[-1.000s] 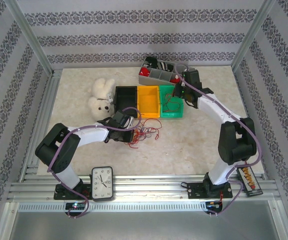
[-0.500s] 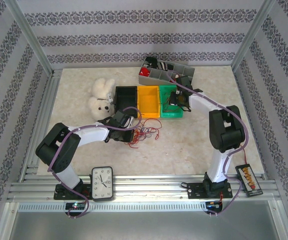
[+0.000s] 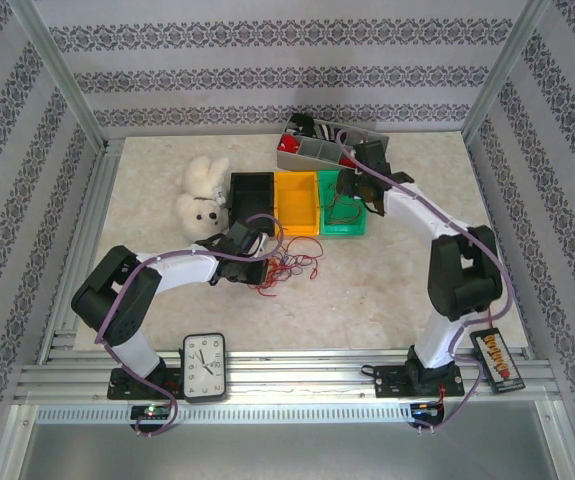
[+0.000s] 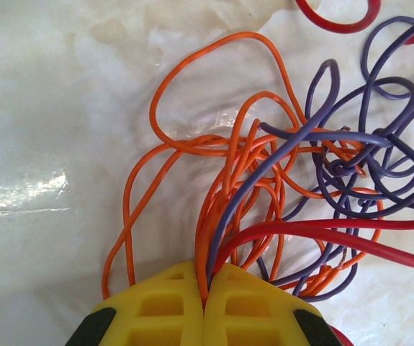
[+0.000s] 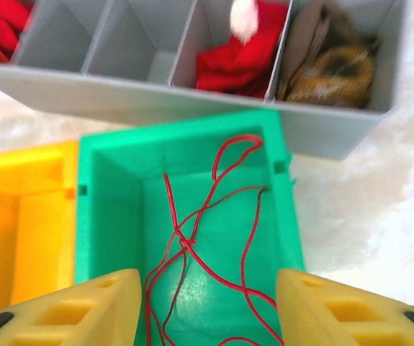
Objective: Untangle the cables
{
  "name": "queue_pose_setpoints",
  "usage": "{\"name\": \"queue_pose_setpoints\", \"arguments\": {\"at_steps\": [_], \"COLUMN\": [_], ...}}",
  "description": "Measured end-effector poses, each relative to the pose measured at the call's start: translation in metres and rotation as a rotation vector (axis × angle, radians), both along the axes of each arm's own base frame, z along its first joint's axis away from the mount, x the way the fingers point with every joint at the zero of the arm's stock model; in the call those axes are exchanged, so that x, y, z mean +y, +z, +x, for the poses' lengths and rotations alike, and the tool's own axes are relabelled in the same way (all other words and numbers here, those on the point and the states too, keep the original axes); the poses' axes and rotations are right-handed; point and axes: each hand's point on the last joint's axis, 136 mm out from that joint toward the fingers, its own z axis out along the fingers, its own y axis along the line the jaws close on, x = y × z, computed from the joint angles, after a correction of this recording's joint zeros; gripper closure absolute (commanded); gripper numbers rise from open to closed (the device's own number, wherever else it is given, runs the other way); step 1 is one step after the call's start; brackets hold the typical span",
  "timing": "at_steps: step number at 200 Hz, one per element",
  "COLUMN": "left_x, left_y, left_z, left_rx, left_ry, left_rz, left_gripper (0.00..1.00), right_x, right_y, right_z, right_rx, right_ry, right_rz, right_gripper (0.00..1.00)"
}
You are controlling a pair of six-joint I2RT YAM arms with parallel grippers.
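The cables [image 3: 289, 266] are a tangle of thin wire on the table in front of the bins. In the left wrist view the orange strands [image 4: 221, 144], purple strands [image 4: 379, 144] and a red strand [image 4: 336, 234] all loop together. My left gripper [image 4: 205, 288] is shut on a bunch of these strands, also gripped in the top view [image 3: 255, 262]. My right gripper [image 5: 207, 310] hangs open over the green bin [image 5: 178, 133], where loose red wires [image 5: 192, 245] lie on the bin floor between its fingers [image 5: 70, 310]. From above, the right gripper [image 3: 351, 190] sits over the green bin [image 3: 359, 226].
A black bin [image 3: 252, 190] and a yellow bin [image 3: 296, 200] stand left of the green one. A grey divided tray [image 3: 312, 150] with red cloth is behind them. A white plush toy [image 3: 200, 195] lies at the left, a clock [image 3: 204, 367] by the left base.
The right arm swung in low over the green bin, then drew back a little toward the grey tray. The left gripper and the tangle have stayed put.
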Motion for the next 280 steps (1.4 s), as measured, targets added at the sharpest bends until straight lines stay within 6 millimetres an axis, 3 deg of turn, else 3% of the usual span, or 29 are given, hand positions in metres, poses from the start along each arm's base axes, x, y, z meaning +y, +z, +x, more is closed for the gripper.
{"name": "queue_pose_setpoints", "arguments": {"at_steps": [25,44,65,94,114,177,280], "left_x": [0.000,-0.001,-0.001,-0.003,-0.006,-0.021,-0.024], "left_y": [0.000,0.000,0.000,0.000,0.001,0.002,0.001], "left_z": [0.000,0.000,-0.001,-0.001,-0.001,-0.014,-0.021], "left_rx": [-0.003,-0.006,-0.008,-0.012,-0.012,0.024,0.065], "left_ry": [-0.008,-0.018,-0.028,-0.050,-0.075,-0.176,-0.259], "left_rz": [0.001,0.001,0.001,0.001,-0.008,-0.049,-0.032], "left_gripper": [1.00,1.00,1.00,1.00,1.00,1.00,1.00], "right_x": [-0.006,0.006,0.044,0.107,0.123,0.124,0.106], "right_y": [0.026,0.026,0.008,-0.038,-0.059,-0.094,-0.108], "right_z": [-0.017,-0.039,-0.077,-0.148,-0.179,-0.183,-0.172], "right_rx": [-0.063,-0.067,-0.016,0.114,0.184,0.267,0.268], "right_ry": [0.008,0.086,0.269,0.553,0.646,0.681,0.632], "right_rz": [-0.005,0.014,0.048,0.064,0.060,0.010,-0.101], "right_gripper": [0.47,0.48,0.48,0.48,0.48,0.47,0.46]}}
